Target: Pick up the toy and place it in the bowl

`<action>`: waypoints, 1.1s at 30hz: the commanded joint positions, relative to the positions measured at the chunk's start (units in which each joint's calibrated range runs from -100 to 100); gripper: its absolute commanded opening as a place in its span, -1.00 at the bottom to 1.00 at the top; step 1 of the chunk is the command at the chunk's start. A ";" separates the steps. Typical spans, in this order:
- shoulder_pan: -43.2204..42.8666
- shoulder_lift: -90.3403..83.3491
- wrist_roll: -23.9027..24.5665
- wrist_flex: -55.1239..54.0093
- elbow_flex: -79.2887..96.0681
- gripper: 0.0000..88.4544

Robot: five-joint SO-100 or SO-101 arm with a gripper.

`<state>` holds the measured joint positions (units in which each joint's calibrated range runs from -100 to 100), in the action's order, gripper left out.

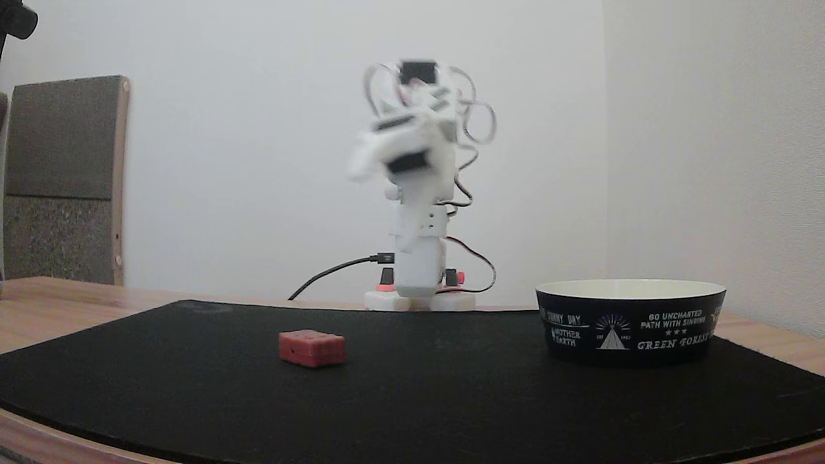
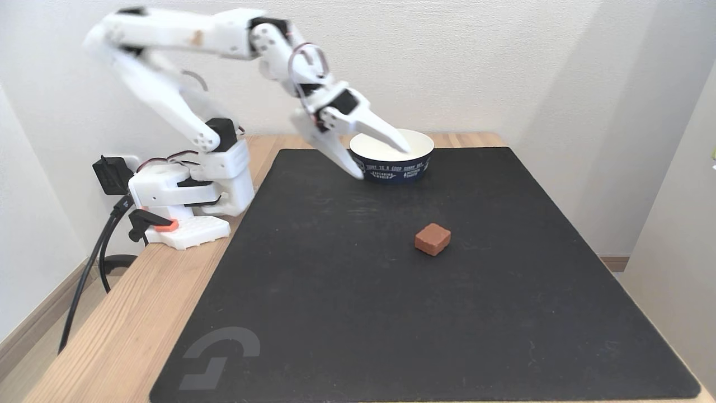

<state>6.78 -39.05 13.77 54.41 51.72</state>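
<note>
My claw hangs in the air, fingers spread apart and holding nothing. In the fixed view from the table's end, its two white fingers straddle the near rim of the bowl as that view shows it, but I cannot tell whether they are over the bowl or in front of it. In the low fixed view my arm is blurred, folded up above its base, so the claw's exact pose is not readable there.

The toy, a small red block, lies flat on the black mat, well apart from the bowl and nearer the camera than the bowl in the end-on view. In the low view the toy sits to the left of the bowl, with bare mat between them. Nothing touches it.

The bowl stands upright at the mat's far edge, cream inside, with no toy visible in it.

Judgement: pickup not yet begun. With the fingers spread, I am ready to descend. The next move needs a swing away from the bowl toward the toy, lowering so the fingers bracket its flat sides. Risk: a small block may skid on the mat if one finger lands first.
</note>
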 commanded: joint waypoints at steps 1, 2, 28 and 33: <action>6.56 21.42 0.16 0.29 -21.21 -0.07; 7.31 23.92 0.01 0.37 -24.19 -0.07; 4.55 74.44 0.01 25.69 -84.13 -0.08; 4.38 76.94 0.16 25.44 -84.13 -0.09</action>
<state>11.86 37.47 13.77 80.08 -30.47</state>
